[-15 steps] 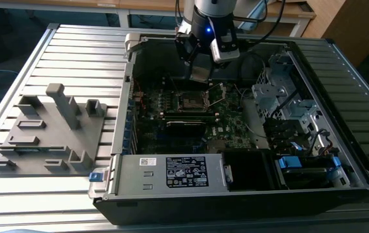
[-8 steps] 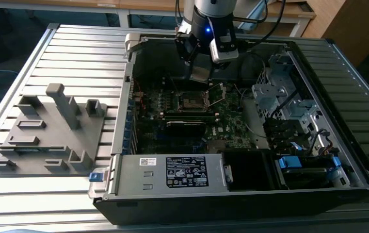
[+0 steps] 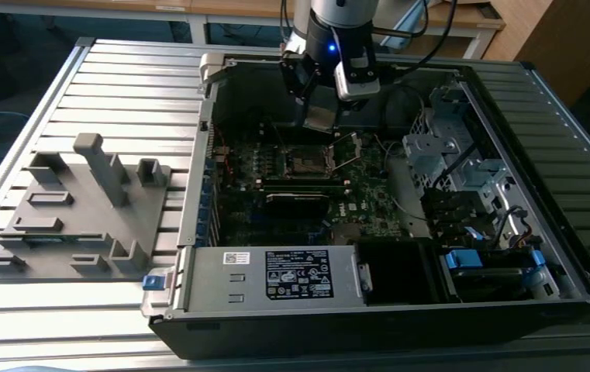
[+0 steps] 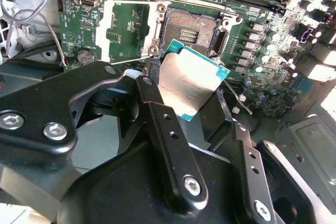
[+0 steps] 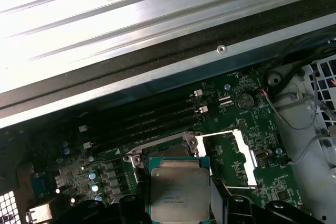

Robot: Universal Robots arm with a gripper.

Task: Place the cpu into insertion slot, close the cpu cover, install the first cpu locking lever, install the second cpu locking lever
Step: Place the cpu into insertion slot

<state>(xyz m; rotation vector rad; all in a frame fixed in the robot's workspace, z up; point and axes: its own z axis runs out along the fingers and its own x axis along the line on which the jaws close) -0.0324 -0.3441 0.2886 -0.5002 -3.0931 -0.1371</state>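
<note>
Ribbed metal table (image 3: pixel 119 85) holds the open black computer case (image 3: pixel 274 325) in my exterior view. Second wrist view: my black gripper (image 4: pixel 190 97) pinches the silver-grey square cpu (image 4: pixel 191 80) near the socket (image 4: pixel 191 32). First wrist view: shiny cpu cover (image 5: pixel 244 157) open.

**Silver arm, black tooling**

In the exterior view the arm (image 3: pixel 341 19) is a smooth silver-grey cylinder that ends in a black collar with a small blue light (image 3: pixel 332 49) glowing on it. A pale grey boxy module (image 3: pixel 358 80) is fixed to one side below the collar, next to darker black hardware. Thin dark cables (image 3: pixel 439 39) loop away from the wrist.

In the second wrist view the jaws are matte black. Their long flat fingers (image 4: pixel 163 129) are drilled with rows of small holes and pinned with silver socket-head screws (image 4: pixel 191 184). A rounded black bracket (image 4: pixel 47 103) beside them carries two more bright screws set in recessed seats.
</note>
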